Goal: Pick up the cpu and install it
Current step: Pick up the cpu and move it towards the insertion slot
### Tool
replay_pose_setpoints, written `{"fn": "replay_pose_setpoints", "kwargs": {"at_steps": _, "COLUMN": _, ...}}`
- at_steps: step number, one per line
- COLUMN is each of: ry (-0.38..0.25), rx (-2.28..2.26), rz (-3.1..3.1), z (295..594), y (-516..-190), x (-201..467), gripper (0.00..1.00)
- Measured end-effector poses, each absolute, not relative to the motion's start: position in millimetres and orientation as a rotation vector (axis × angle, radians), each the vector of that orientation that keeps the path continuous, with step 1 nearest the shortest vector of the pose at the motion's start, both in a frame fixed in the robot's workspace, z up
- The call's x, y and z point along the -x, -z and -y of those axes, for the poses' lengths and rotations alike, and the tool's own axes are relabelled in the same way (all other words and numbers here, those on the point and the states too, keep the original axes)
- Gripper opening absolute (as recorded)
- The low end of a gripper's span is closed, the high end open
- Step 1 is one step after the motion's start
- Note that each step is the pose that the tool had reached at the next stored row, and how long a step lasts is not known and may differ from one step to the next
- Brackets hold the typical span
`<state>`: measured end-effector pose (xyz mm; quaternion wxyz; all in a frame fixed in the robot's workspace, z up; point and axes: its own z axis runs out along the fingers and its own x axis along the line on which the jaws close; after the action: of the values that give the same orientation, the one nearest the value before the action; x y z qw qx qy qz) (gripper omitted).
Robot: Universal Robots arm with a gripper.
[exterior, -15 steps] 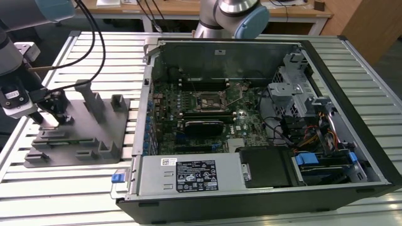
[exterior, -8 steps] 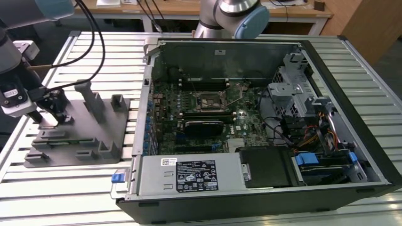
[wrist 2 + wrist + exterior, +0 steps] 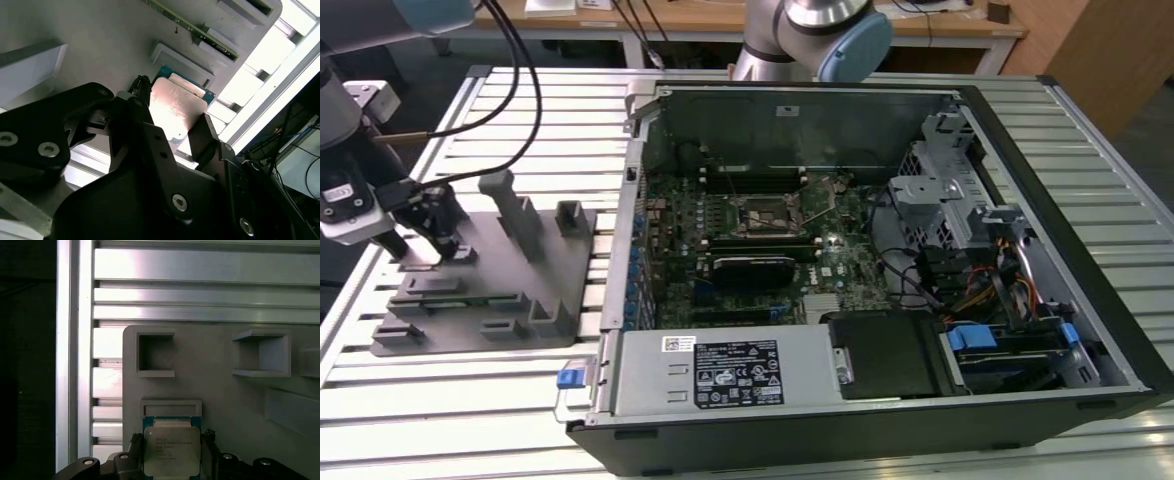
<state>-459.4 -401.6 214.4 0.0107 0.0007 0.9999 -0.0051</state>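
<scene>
At the left side of the grey tray (image 3: 225, 405), at the exterior view's left, the cpu (image 3: 172, 452) is found, silver top outward, just beside a raised rectangular frame (image 3: 171, 407). It is clamped at two opposite edges between the black fingers (image 3: 134, 445) of the gripper (image 3: 171, 436). Whether it is lifted cannot be told. The open computer case (image 3: 1067, 200) is placed well apart, rightward, on the slatted table (image 3: 454, 400).

You're looking at a cpu (image 3: 171, 455) showing a pale silver top with a teal-green rim. The tray (image 3: 220, 390) is coming through plain matte grey, your end effector (image 3: 171, 439) is reading black, and the tabletop (image 3: 200, 300) is gleaming in silver ribbed slats.
</scene>
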Motion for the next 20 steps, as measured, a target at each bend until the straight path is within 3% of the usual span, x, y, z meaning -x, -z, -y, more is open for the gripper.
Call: {"fn": "replay_pose_setpoints", "kwargs": {"at_steps": 20, "ry": 0.016, "rx": -0.002, "rz": -3.12, "z": 402, "y": -230, "x": 459, "gripper": 0.54}}
